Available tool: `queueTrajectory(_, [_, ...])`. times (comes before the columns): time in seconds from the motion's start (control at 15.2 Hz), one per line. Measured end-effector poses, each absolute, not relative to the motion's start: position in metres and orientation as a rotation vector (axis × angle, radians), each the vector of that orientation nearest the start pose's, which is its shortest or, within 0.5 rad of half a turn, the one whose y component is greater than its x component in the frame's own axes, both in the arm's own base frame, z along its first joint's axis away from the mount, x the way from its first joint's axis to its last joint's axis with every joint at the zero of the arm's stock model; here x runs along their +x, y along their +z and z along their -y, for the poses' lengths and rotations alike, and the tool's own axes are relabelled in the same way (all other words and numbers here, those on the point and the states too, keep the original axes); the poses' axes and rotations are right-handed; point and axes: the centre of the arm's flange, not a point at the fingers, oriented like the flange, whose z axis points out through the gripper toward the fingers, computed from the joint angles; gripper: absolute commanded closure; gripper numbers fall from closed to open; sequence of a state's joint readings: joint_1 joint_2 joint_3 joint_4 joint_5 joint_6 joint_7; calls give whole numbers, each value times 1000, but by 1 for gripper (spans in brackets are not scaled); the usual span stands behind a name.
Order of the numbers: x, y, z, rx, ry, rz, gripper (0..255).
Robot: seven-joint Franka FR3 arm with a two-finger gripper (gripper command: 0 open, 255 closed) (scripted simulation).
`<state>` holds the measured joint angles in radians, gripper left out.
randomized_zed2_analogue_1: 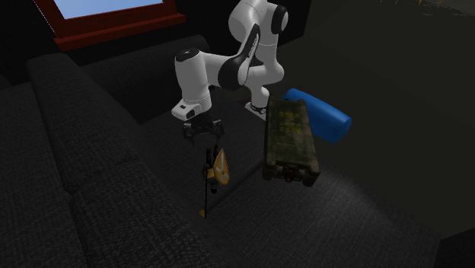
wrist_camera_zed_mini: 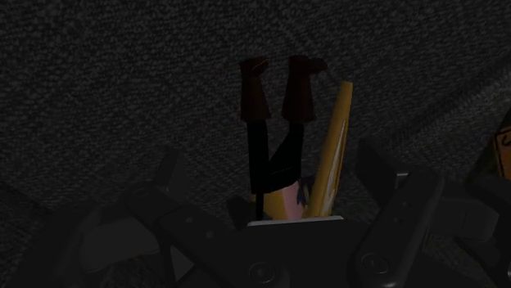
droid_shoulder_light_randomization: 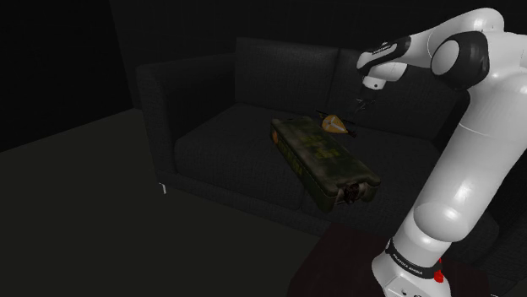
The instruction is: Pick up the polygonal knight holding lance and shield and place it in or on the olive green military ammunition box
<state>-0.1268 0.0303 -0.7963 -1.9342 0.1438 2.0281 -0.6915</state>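
The knight (randomized_zed2_analogue_1: 218,169) lies on the dark sofa seat beside the olive ammunition box (randomized_zed2_analogue_1: 290,141), its yellow shield up and its lance pointing away from the arm. In the shoulder view the knight (droid_shoulder_light_randomization: 335,126) sits at the box's (droid_shoulder_light_randomization: 322,160) far end. My gripper (randomized_zed2_analogue_1: 205,137) hangs just above the knight, open, and it appears over the figure in the shoulder view too (droid_shoulder_light_randomization: 365,103). In the wrist view the knight (wrist_camera_zed_mini: 282,139) shows brown boots and a yellow lance between my spread fingers, gripper (wrist_camera_zed_mini: 270,164), with gaps on both sides.
The dark sofa (droid_shoulder_light_randomization: 211,135) has a backrest (randomized_zed2_analogue_1: 84,145) close behind the knight and an armrest (droid_shoulder_light_randomization: 152,93) at the shoulder view's left. A blue cushion (randomized_zed2_analogue_1: 329,114) lies past the box. A red-framed window (randomized_zed2_analogue_1: 114,19) is above the backrest.
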Motion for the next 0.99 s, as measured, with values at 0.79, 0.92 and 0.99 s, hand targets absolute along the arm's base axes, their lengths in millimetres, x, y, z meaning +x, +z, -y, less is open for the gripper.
queueTrajectory(0.79, [359, 446, 452, -3079, -205, -449, 0])
queueTrajectory(0.92, [359, 446, 452, -3079, -205, -449, 255])
queueTrajectory(0.99, [359, 446, 452, -3079, -205, -449, 255])
